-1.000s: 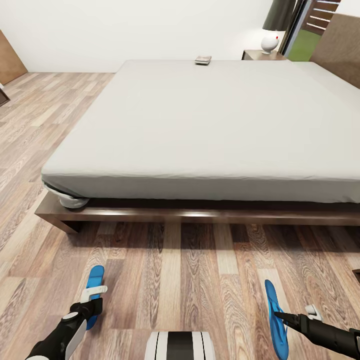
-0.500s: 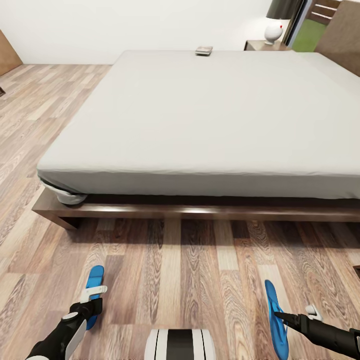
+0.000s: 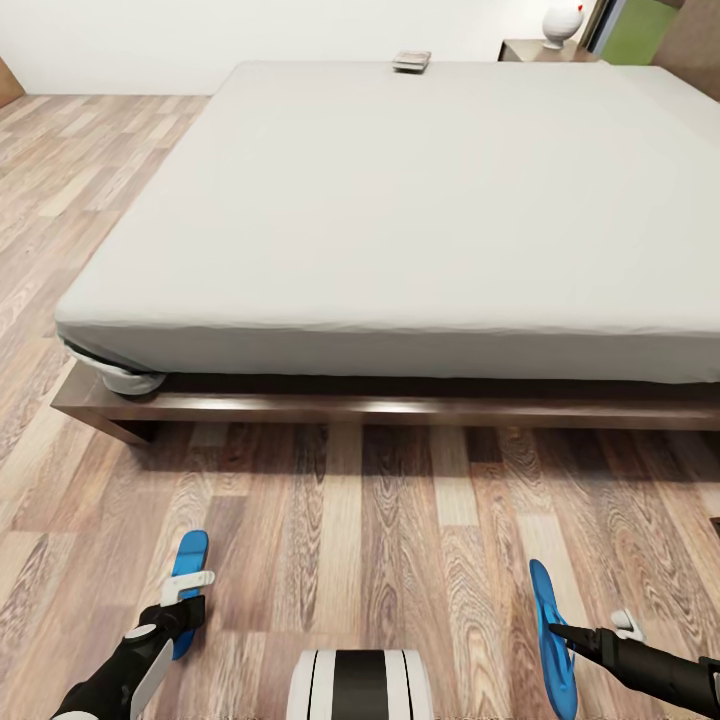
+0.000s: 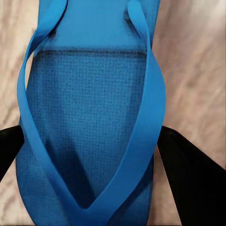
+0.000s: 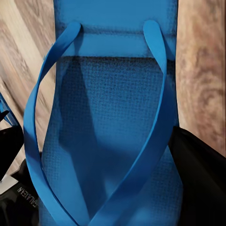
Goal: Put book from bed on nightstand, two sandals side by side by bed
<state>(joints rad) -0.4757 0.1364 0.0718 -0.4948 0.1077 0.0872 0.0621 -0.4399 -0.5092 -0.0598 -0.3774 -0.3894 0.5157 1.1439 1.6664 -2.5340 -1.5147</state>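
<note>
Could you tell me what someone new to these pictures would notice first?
The large bed spans most of the head view, with the small book lying at its far edge. Low in that view, each arm carries a bright blue sandal: the left gripper holds the left sandal, the right gripper the right sandal.

Book (image 3: 411,61): lay flat at the bed's far edge.
Bed (image 3: 400,210): pale mattress, dark frame.
Nightstand (image 3: 545,48): stood beyond the bed's far corner.
Sandals: left sandal (image 3: 187,580) and right sandal (image 3: 552,640), blue, well apart.
</note>
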